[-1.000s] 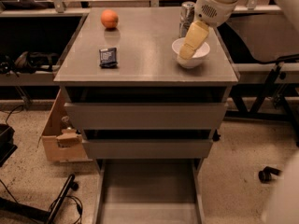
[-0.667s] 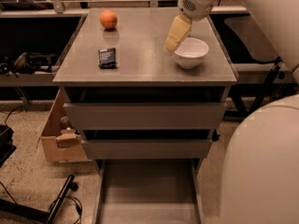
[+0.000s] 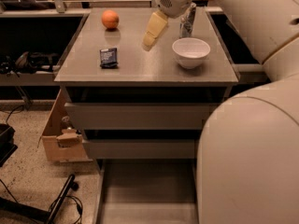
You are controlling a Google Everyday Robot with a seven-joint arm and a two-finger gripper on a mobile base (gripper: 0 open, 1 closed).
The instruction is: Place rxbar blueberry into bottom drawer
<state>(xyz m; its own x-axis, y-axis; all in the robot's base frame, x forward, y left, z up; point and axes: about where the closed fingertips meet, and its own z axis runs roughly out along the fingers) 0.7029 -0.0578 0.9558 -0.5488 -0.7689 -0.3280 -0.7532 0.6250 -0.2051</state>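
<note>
The rxbar blueberry point(image 3: 108, 57), a small flat dark bar with pale lettering, lies on the left part of the grey cabinet top point(image 3: 140, 69). My gripper point(image 3: 150, 40) hangs above the middle of the top, to the right of the bar and left of the white bowl point(image 3: 191, 52), clear of both. The bottom drawer point(image 3: 145, 190) is pulled out at the foot of the cabinet, its flat grey floor bare. My arm covers the drawer's right side.
An orange ball point(image 3: 110, 19) sits at the back left of the top. A metal can point(image 3: 188, 20) stands behind the bowl. Two shallower drawers point(image 3: 135, 115) are slightly out. A cardboard box point(image 3: 60, 139) and cables lie on the floor at the left.
My gripper has moved left, from over the white bowl to above the middle of the top, nearer the bar. My arm now fills more of the right side.
</note>
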